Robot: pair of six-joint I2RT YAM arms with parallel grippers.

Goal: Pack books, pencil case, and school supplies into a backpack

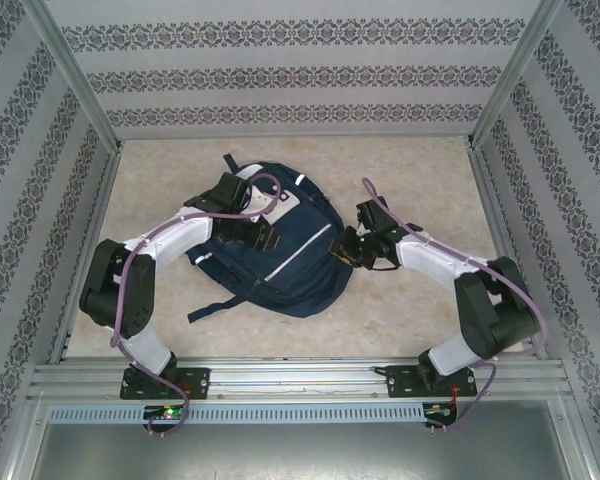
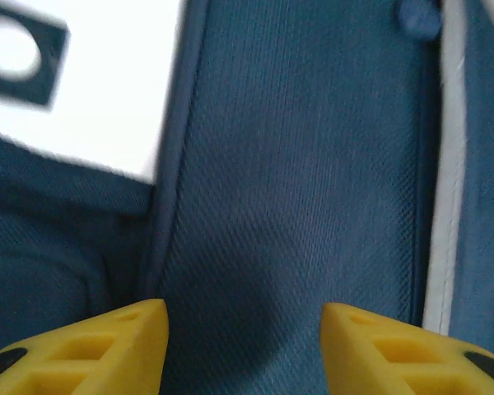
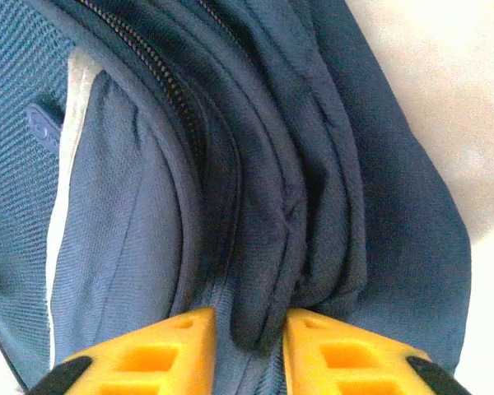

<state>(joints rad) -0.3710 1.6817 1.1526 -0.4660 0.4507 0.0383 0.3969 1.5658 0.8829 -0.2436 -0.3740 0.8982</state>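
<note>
Though the white patch (image 2: 90, 90) on the navy backpack (image 1: 280, 265) carries a dark blue block with a pale ring in it, the mark is too blurred from the left wrist to read as any word. By the zipper (image 3: 177, 111) sits a small blue tab (image 3: 43, 125) with raised marks, too small to make out. The backpack lies flat in the middle of the beige table (image 1: 420, 180), and what it holds is hidden. The left gripper (image 2: 243, 346) hovers over the front panel beside a pale stripe (image 2: 449, 164), its yellow fingers standing well apart with nothing between them. The right gripper (image 3: 249, 354), at the backpack's right edge, has its fingers pressed close on a bunched fold of the navy fabric.
</note>
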